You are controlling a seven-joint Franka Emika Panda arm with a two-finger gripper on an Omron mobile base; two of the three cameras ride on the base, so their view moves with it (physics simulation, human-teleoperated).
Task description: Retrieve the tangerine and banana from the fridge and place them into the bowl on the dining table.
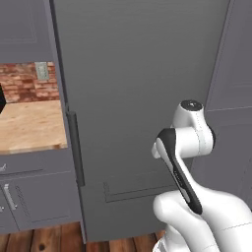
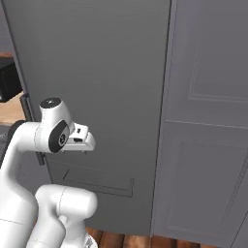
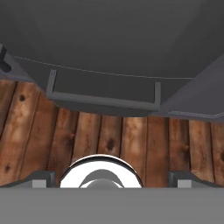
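Fridge [image 1: 142,98]: closed, dark grey door across centre frame; black handle [image 1: 75,147] at its left edge. Gripper [image 3: 112,177]: fingertips at lower corners, spread wide, nothing held, above wooden floor [image 3: 109,135]. Counter [image 1: 29,125]: left.

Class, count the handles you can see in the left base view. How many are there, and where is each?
5. The fridge's long black handle runs down the door's left edge; a low horizontal one is on its bottom drawer; three small silver cabinet handles sit at lower left. Others may lie outside the frame.

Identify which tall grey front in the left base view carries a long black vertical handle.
The smooth dark grey fridge door in the middle; its black handle runs down its left edge. The paler grey cabinet beside it is panelled.
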